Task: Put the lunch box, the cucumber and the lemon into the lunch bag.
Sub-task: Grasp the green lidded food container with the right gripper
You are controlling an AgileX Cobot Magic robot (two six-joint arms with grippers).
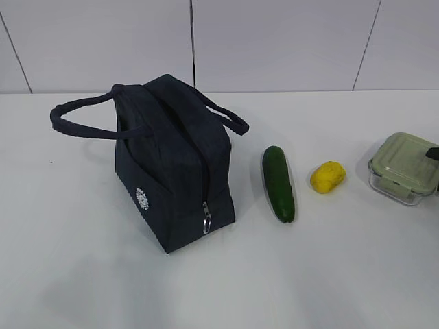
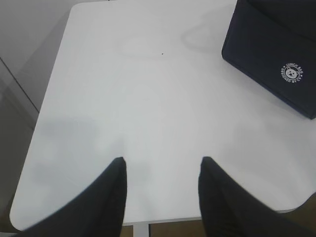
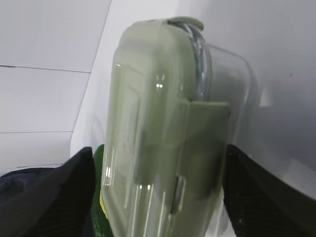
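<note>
The dark navy lunch bag (image 1: 175, 164) stands left of centre, handles up, with its zipper's ring pull (image 1: 206, 223) low on the near end. The cucumber (image 1: 278, 183) lies right of it, then the lemon (image 1: 327, 177). At the far right sits the lunch box (image 1: 405, 168) with its sage-green lid. My right gripper (image 3: 158, 153) is open and straddles the lunch box (image 3: 158, 98), one finger on each side; a gap shows at the left finger (image 3: 81, 168). My left gripper (image 2: 163, 165) hangs open over bare table, left of the bag (image 2: 276, 49).
The white table (image 1: 82, 274) ends at a pale wall behind. In the left wrist view the table's near edge (image 2: 158, 220) and left corner lie close under the fingers. Past the lunch box, the right wrist view shows a strip of cucumber (image 3: 98, 158).
</note>
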